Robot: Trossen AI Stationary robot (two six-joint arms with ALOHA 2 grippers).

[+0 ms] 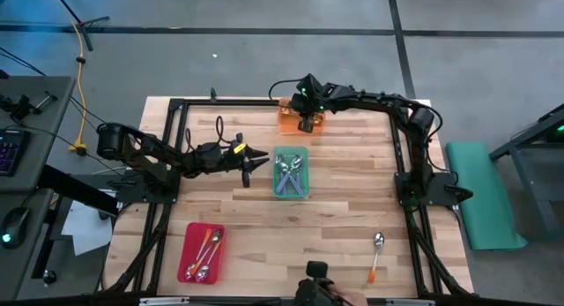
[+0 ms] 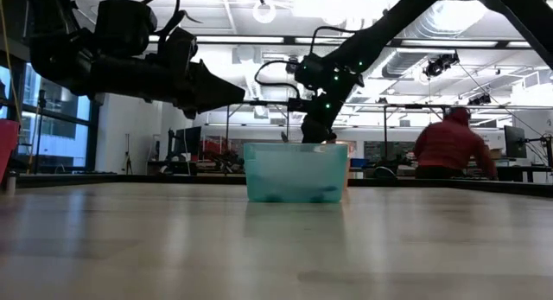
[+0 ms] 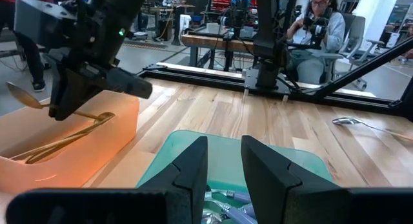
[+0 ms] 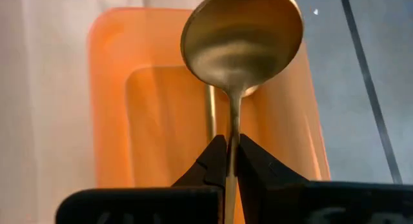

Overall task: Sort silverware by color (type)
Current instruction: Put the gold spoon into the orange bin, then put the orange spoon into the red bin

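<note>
My right gripper (image 1: 306, 123) (image 4: 232, 150) hovers over the orange tray (image 1: 286, 121) (image 4: 110, 88) at the table's far edge, shut on a gold spoon (image 4: 242, 37). Other gold spoons (image 3: 58, 143) lie in that tray. My left gripper (image 1: 257, 162) (image 3: 224, 162) is open and empty, just left of the green tray (image 1: 291, 151) (image 3: 193, 143), which holds purple-blue spoons (image 1: 289, 175). The red tray (image 1: 188, 253) near the table's near-left corner holds orange-handled spoons (image 1: 206, 249). One orange-handled spoon (image 1: 376, 256) lies flat on the table, near right. My right gripper pinches the gold spoon's thin handle (image 4: 232, 130) between its two fingers, a little below the bowl. The handle lies across the fingers, and the bowl (image 4: 242, 37) sticks out to one side. The spoon is lifted clear above the orange tray.
Black frame rails (image 1: 401, 156) border the table's left, right and far sides. Bare wood lies between the green tray and the near edge. Beyond the table, a person in red (image 2: 454, 144) stands at a desk and another person (image 3: 316, 24) sits.
</note>
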